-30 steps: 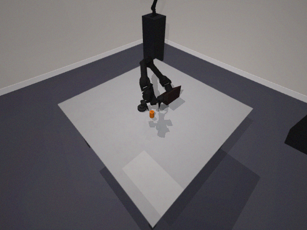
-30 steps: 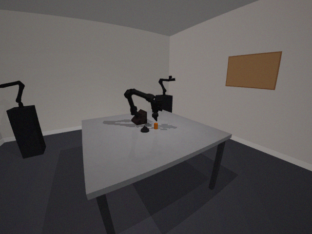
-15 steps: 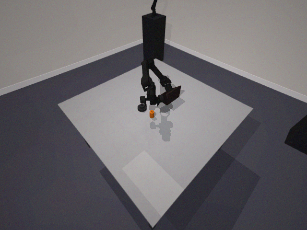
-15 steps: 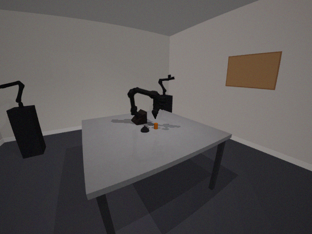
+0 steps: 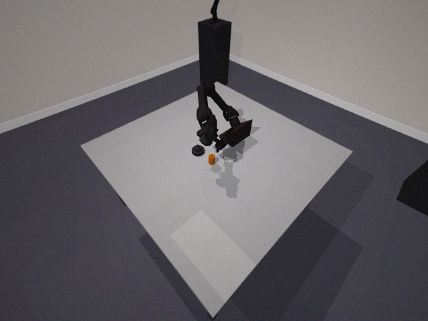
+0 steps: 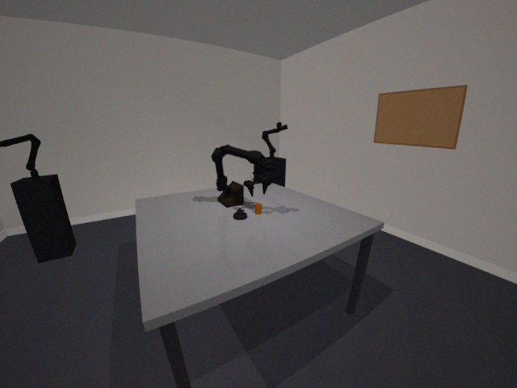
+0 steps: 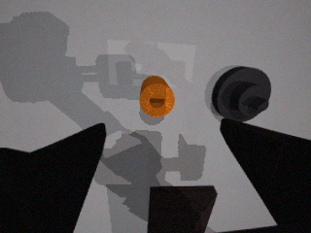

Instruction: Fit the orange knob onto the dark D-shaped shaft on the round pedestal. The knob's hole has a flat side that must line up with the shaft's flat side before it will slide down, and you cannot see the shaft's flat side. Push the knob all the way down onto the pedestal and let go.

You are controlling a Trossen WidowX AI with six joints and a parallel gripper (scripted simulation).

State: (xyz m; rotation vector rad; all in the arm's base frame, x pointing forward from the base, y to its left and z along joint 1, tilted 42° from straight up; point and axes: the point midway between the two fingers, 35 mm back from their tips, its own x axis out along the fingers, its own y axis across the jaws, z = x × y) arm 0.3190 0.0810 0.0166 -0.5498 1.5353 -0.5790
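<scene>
The orange knob (image 5: 211, 159) (image 6: 258, 208) (image 7: 156, 104) stands upright on the pale table (image 5: 152, 193) (image 6: 233, 259) (image 7: 282, 29), near the centre of the frame in the top and exterior views. It is a separate part, unmounted, and is located near the round pedestal (image 5: 198, 150) (image 6: 240, 215) (image 7: 243, 94) without touching it. In the top view the pedestal is to the upper left of the knob; in the exterior view it is to the left and slightly lower; in the wrist view it is at the upper right.

The gripper (image 5: 211, 146) (image 6: 257, 195) (image 7: 164, 126) is fully released, fingers spread wide, with nothing between them. In the exterior view it is suspended above the knob, fingertips directed downward. In the wrist view the two dark fingers enter from the lower left and lower right; the knob appears between and beyond their tips, and the right-hand fingertip overlaps the lower edge of the pedestal in the frame.

The upper face of the knob shows a dark opening in the wrist view. The orientation of its flat side cannot be determined with certainty. The arm (image 5: 202, 103) (image 6: 240, 152) extends from a brown angular block (image 5: 239, 134) (image 6: 231, 196) on the table.
</scene>
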